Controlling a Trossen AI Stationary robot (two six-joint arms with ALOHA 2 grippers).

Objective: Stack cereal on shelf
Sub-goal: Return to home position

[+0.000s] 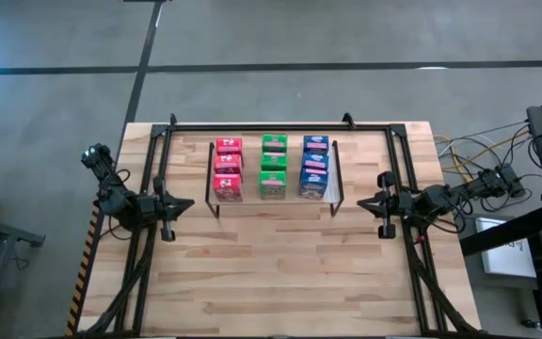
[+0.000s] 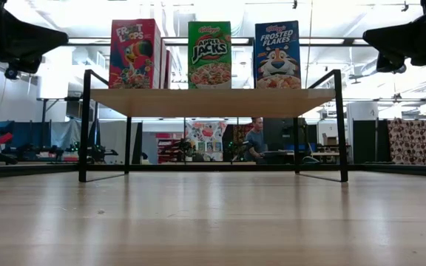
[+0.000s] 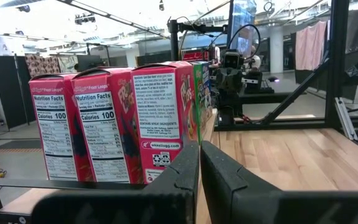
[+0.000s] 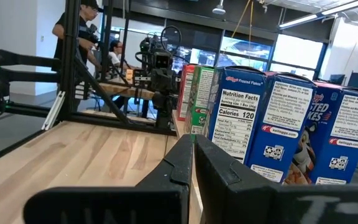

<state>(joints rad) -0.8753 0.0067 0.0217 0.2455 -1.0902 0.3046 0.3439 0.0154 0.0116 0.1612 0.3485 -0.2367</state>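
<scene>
On the shelf [image 2: 213, 102] stand three rows of three: red cereal boxes [image 1: 228, 170], green cereal boxes [image 1: 273, 167] in the middle, blue cereal boxes [image 1: 315, 168]. Left gripper [image 1: 190, 204] hangs above the surface [image 1: 280, 273] just beside the shelf's red end, fingers closed together, holding nothing. Right gripper [image 1: 359, 201] hangs opposite at the blue end, fingers likewise closed and empty

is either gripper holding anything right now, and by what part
Nothing is held. The left gripper and right gripper are both shut and empty, one at each side of the shelf, where the cereal boxes stand.
</scene>
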